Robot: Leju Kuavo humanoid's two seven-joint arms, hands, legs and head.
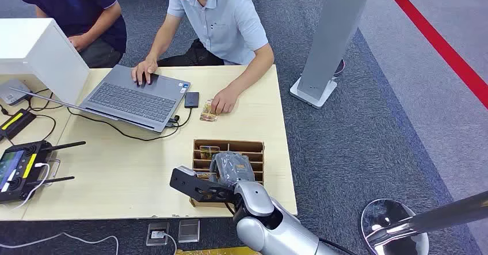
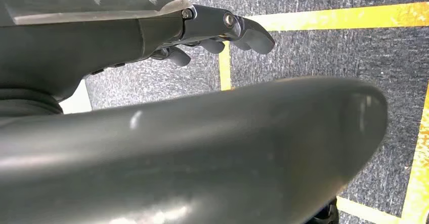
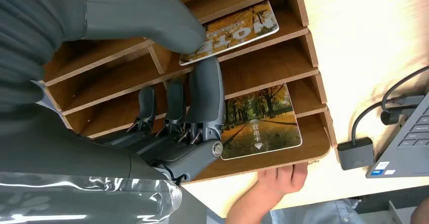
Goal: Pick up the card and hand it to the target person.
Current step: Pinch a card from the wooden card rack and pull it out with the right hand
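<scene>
A wooden card box (image 1: 253, 149) stands on the table's near edge, right in front of me. My right hand (image 1: 231, 168) reaches into it. In the right wrist view the thumb (image 3: 152, 16) lies on the end of a card (image 3: 240, 27) printed with autumn trees, and a finger (image 3: 206, 90) comes up under that end, so the card is pinched and tilted across a divider. A second tree card (image 3: 260, 120) lies flat in a neighbouring slot. My left hand (image 2: 222, 29) hangs over the carpet, fingers loosely bent, holding nothing. The person in a light blue shirt (image 1: 230, 19) sits across the table.
That person's hand (image 1: 223, 102) rests by another card (image 1: 208, 114) on the table; the other hand is on a grey laptop (image 1: 133, 96). A black adapter (image 1: 191, 99) and cables lie beside it. A controller (image 1: 20, 166) sits far left. A second person (image 1: 80, 7) sits at back left.
</scene>
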